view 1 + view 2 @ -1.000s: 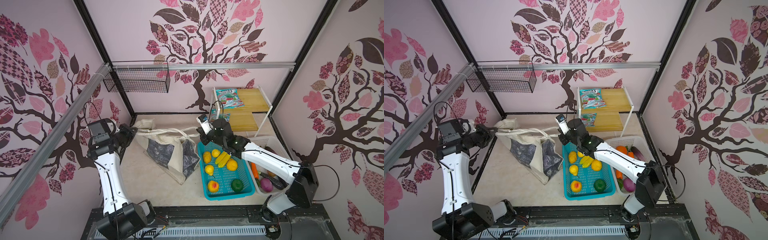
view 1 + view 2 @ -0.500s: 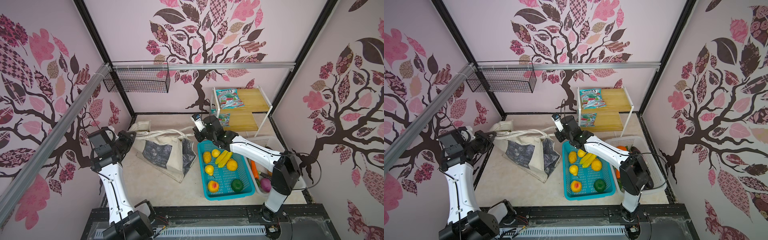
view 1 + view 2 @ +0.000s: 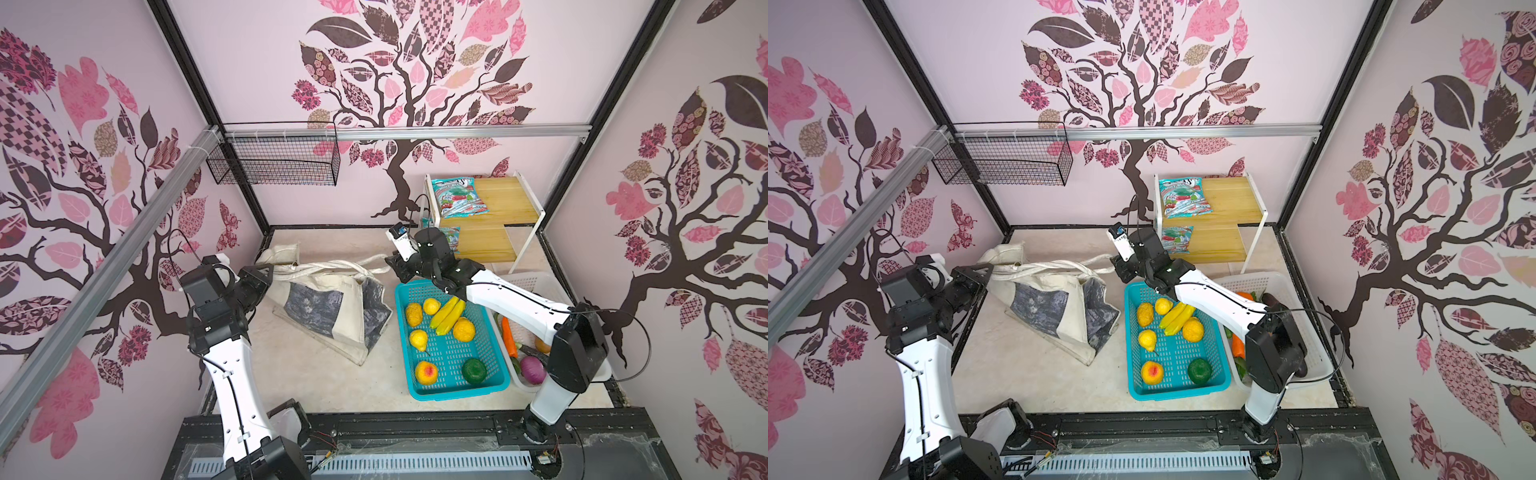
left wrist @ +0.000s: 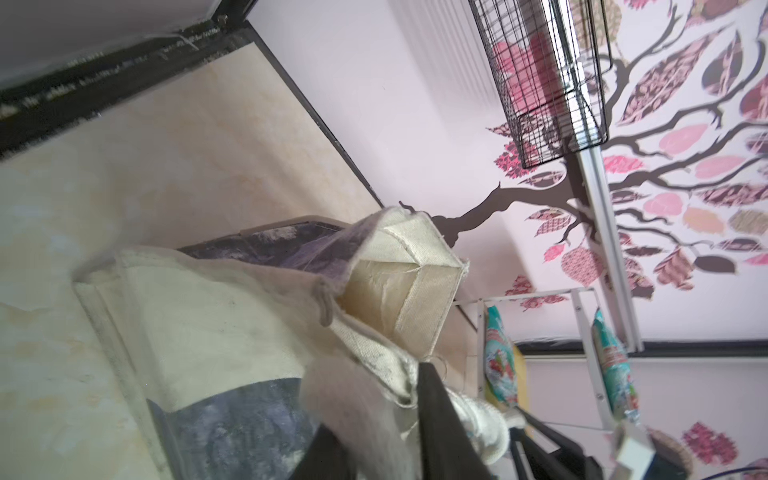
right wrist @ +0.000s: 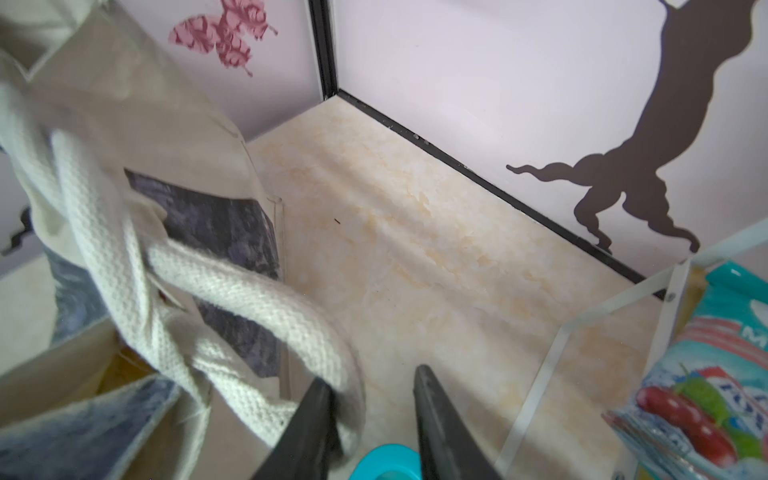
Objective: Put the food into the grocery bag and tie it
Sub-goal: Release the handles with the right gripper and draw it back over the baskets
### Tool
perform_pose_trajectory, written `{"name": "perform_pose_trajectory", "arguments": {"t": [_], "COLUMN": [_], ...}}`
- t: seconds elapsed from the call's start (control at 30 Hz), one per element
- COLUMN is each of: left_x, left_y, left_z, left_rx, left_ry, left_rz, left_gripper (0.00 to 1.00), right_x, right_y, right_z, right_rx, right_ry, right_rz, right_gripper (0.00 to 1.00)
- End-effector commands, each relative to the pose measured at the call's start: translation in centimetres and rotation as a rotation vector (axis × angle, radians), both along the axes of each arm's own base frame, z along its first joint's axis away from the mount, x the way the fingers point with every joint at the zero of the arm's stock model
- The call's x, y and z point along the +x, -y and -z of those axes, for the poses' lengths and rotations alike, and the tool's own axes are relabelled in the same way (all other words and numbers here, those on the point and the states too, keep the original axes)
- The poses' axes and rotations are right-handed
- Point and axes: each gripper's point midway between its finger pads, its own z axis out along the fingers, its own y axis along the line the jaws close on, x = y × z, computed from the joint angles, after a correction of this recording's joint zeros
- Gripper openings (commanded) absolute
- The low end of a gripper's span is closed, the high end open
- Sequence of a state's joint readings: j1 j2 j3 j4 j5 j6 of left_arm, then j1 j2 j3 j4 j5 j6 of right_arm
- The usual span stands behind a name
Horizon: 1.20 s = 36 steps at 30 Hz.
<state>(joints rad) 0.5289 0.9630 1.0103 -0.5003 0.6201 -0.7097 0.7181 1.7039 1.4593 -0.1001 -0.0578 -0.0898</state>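
Left gripper (image 3: 268,276): at cream canvas tote (image 3: 328,307); grip unclear.
Right gripper (image 5: 372,374): fingers apart, empty; woven handle (image 5: 249,299) alongside.
Nearby: teal mesh basket (image 3: 457,390).

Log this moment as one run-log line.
left gripper: at tote bag end, grip unclear | right gripper: open at handles | bag: slumped on table

Top views: high, looking down, whole scene. Wrist views: close, sharing tote (image 4: 208,316).

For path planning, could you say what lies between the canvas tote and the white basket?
The teal mesh basket sits there, seen in both top views.
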Motion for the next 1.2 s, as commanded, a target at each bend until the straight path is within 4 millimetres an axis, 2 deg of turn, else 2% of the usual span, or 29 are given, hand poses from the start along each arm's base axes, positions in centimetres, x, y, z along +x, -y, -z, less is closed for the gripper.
{"name": "perform_pose_trajectory", "arguments": {"t": [0.0, 0.1, 0.13, 0.17, 0.2, 0.3, 0.47, 0.57, 0.6, 0.7, 0.77, 0.93, 1.03, 1.17], "left_x": [-0.3, -0.7, -0.9, -1.2, -1.6, -3.2, -6.8, -8.3, -9.1, -10.7, -11.2, -10.9, -9.6, -8.5], "left_y": [-0.6, -0.4, -0.3, -0.3, -0.5, -1.0, -0.9, -0.5, -0.4, 0.0, 0.3, 2.1, 2.5, 3.4], "left_z": [0.8, 0.6, 0.5, 0.5, 0.5, 0.9, 2.9, 5.0, 5.4, 5.7, 6.6, 6.0, 6.2, 7.1], "left_rx": [0.023, 0.019, 0.026, 0.036, 0.05, 0.092, 0.131, 0.172, 0.203, 0.298, 0.325, 0.339, 0.333, 0.278], "left_ry": [0.006, 0.037, 0.041, 0.034, 0.021, -0.038, -0.079, -0.128, -0.141, -0.098, -0.116, -0.072, -0.003, 0.0], "left_rz": [-0.036, -0.044, -0.044, -0.051, -0.066, -0.128, -0.231, -0.236, -0.239, -0.272, -0.261, -0.152, -0.115, -0.055], "left_gripper": [0.43, 0.68, 0.75, 0.85, 0.97, 0.98, 0.98, 0.96, 0.93, 0.91, 0.91, 0.93, 0.96, 0.96], "right_x": [-1.6, -3.3, -3.7, -4.3, -4.8, -6.1, -8.3, -9.6, -9.8, -9.8, -10.0, -10.1, -9.7, -9.0], "right_y": [1.3, 2.2, 2.6, 3.0, 3.6, 5.3, 10.7, 13.9, 15.1, 19.4, 22.1, 25.8, 27.5, 30.3], "right_z": [-5.8, -7.7, -8.0, -8.5, -9.0, -9.2, -7.5, -5.4, -4.5, -1.3, 0.1, 2.5, 4.5, 6.2], "right_rx": [0.086, 0.134, 0.152, 0.173, 0.191, 0.209, 0.214, 0.216, 0.21, 0.207, 0.218, 0.221, 0.204, 0.244], "right_ry": [0.078, 0.105, 0.109, 0.112, 0.115, 0.112, 0.084, 0.066, 0.062, 0.018, 0.01, 0.011, -0.02, -0.026], "right_rz": [-0.002, -0.002, 0.004, 0.006, 0.014, 0.048, 0.21, 0.288, 0.314, 0.444, 0.534, 0.657, 0.73, 0.819], "right_gripper": [0.53, 0.63, 0.73, 0.95, 0.99, 1.0, 1.0, 1.0, 1.0, 1.0, 1.0, 1.0, 1.0, 1.0]}}
